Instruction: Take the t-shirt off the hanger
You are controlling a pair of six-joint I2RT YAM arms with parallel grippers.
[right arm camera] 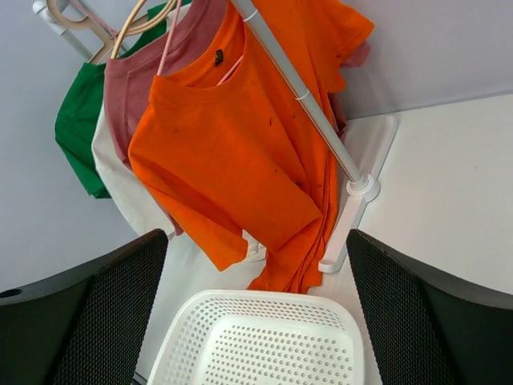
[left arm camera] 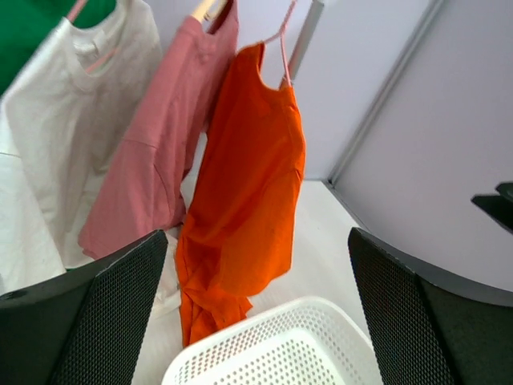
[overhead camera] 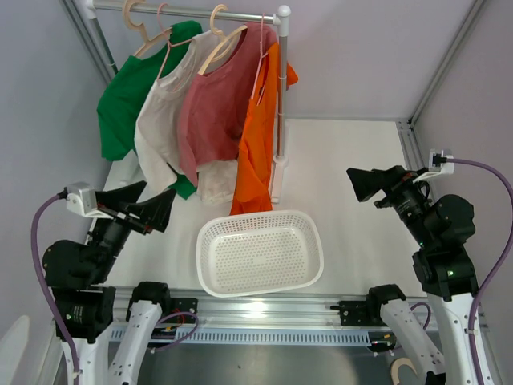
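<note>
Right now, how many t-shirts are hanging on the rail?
4, left to right along the rail in the top view: green shirt, cream shirt, dusty-pink shirt, orange shirt nearest the post. Another could hide behind them.

The white table (overhead camera: 353, 184) carries a white perforated basket (overhead camera: 260, 257) and the clothes rack's foot (overhead camera: 277, 178).

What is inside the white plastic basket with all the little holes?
Nothing. From above, the white plastic basket shows only its own bare, holey bottom. Both wrist cameras see just part of it, also bare. The table right underneath it is covered.
</note>
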